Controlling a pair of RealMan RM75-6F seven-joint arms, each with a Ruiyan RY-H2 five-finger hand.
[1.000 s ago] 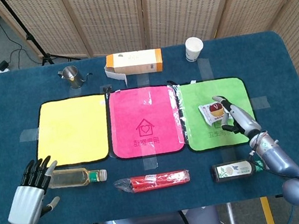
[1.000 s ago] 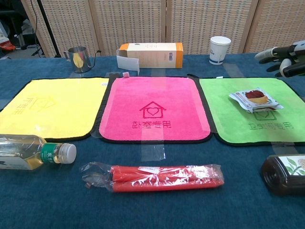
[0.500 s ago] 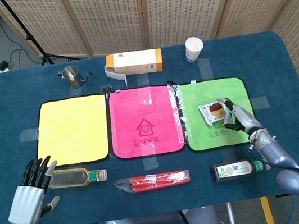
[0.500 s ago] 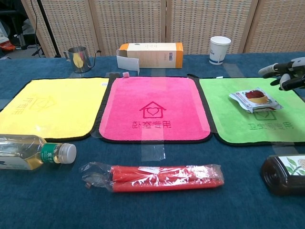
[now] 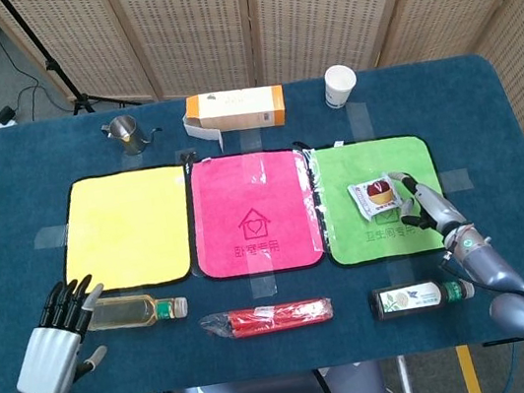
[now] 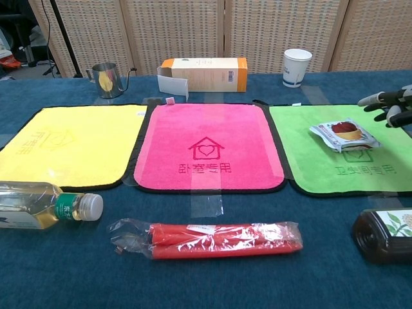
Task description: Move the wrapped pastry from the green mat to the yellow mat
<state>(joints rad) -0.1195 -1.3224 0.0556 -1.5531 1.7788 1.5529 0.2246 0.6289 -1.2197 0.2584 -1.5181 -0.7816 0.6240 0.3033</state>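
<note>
I have my right hand point(image 5: 421, 206) open-fingered at the wrapped pastry's point(image 5: 374, 196) three o'clock on the green mat point(image 5: 348, 233), ready to grasp; my left hand point(image 5: 53, 339) idles open.

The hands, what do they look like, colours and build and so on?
Both hands are mechanical. The left hand has a smooth silver-grey back, black fingers and a blue band at the wrist. The right hand is silver-grey with dark fingers, on a rounded, glossy blue-grey arm with a small green mark at the wrist. A loose black cable shows on the right arm.
</note>
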